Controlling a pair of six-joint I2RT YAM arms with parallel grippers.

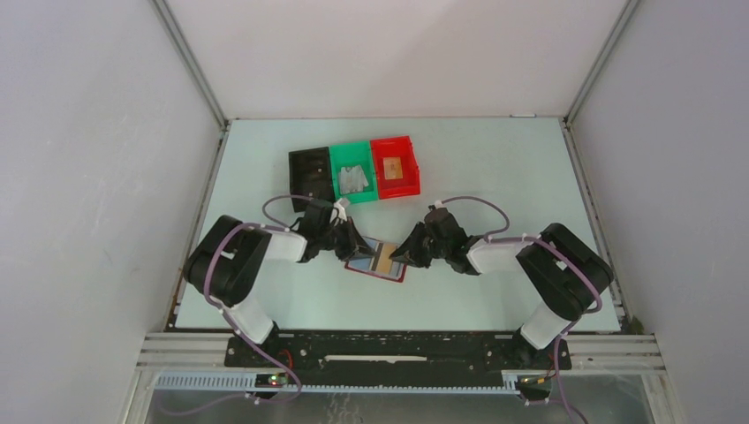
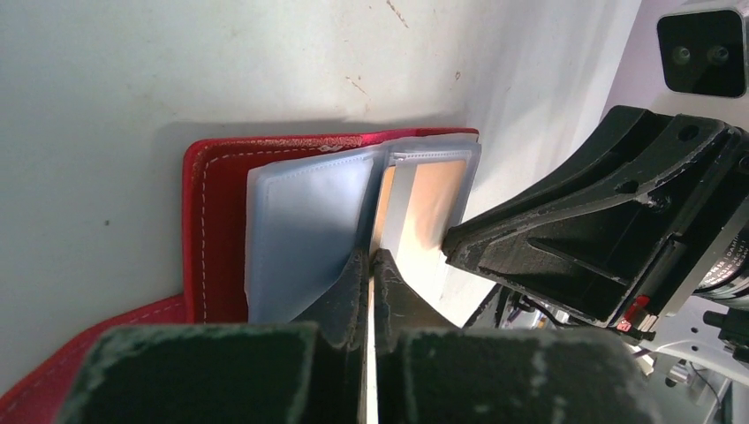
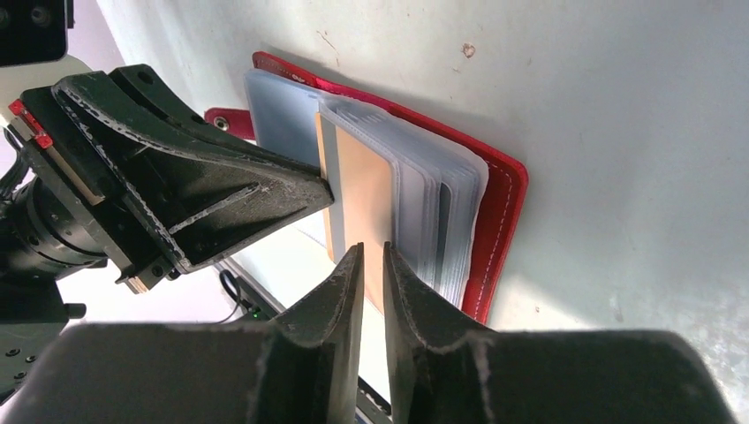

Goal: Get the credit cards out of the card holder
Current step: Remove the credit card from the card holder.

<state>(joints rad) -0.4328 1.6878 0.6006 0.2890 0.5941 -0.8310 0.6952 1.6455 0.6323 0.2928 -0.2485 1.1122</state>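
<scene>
left gripper [image 2: 371, 258]: jaws pressed fully together, tips at the fold between the two sleeve pages. We can't tell if a sleeve edge or a card is nipped between them.
card holder [image 2: 212, 221]: lies open on the table [image 3: 618, 132], red leather down, between the two grippers.
light blue card [image 2: 305, 230]: in the left sleeve page, fully seated.
grey strip [image 2: 402, 203]: just beside the tan card, likely the grey card's edge; we're not sure.
tan card [image 3: 364, 194]: in the front page of the clear sleeves [image 3: 433, 194], which fan up off the leather.
right gripper [image 3: 373, 265]: jaws almost together with a slim gap. The tan card's near edge lines up with that gap, but we can't tell if it is clamped.
step: we judge this isn't the first pull; another tan card already lies in the red bin.
how to do it well: we pin the sleeve page or holder with one gripper. With the other we pinch the card only, not the plastic. We pull slowly, straight along the sleeve's opening.
check before pulling: we confirm the card edge is between the pads.
risk: the sleeve gets dragged along, or the whole holder lifts or slides.
</scene>
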